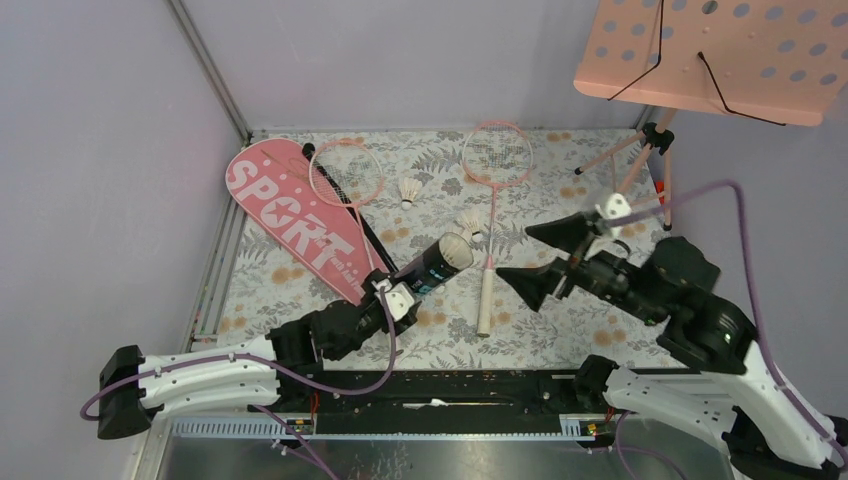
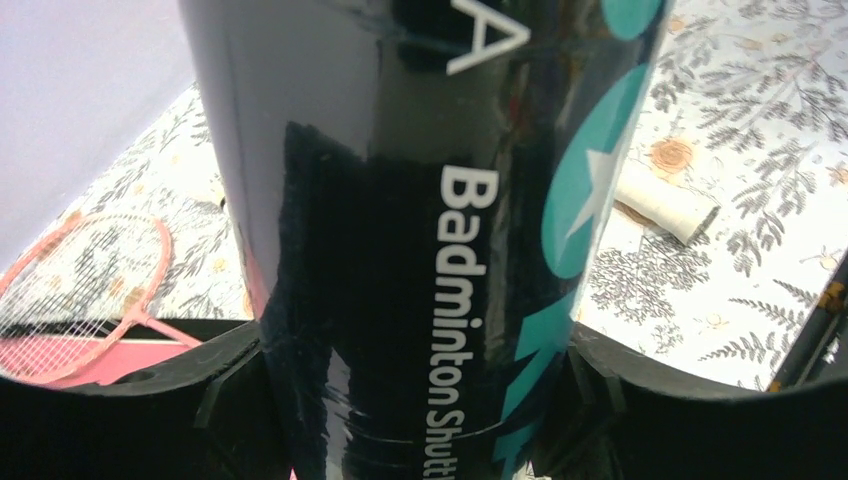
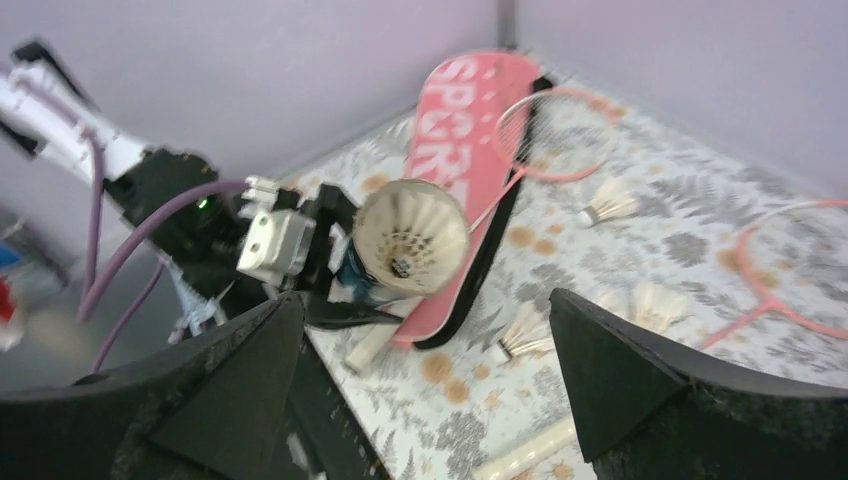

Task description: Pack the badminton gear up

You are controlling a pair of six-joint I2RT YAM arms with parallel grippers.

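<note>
Item: glossy black tube (image 1: 437, 265), cylindrical, clamped in my left gripper (image 1: 400, 298); long axis slants away rightward, feather-filled mouth leading. My right gripper (image 1: 514, 254): jaws spread wide, empty.

Landmark: black tube (image 1: 437, 265), mouth toward far right, plugged by shuttlecock (image 3: 412, 235)
Near end: left gripper (image 1: 405, 293) clamped round it, no access
Left of tube: SPORT cover (image 1: 290, 212) with racket (image 1: 347, 172) on top
Just right: second racket (image 1: 485, 295) handle; loose shuttlecock (image 1: 470, 222) just beyond mouth
Farther right: bare floral cloth (image 1: 545, 335), right gripper (image 1: 545, 258) above, jaws wide
Far right: music stand (image 1: 655, 135) legs
</note>
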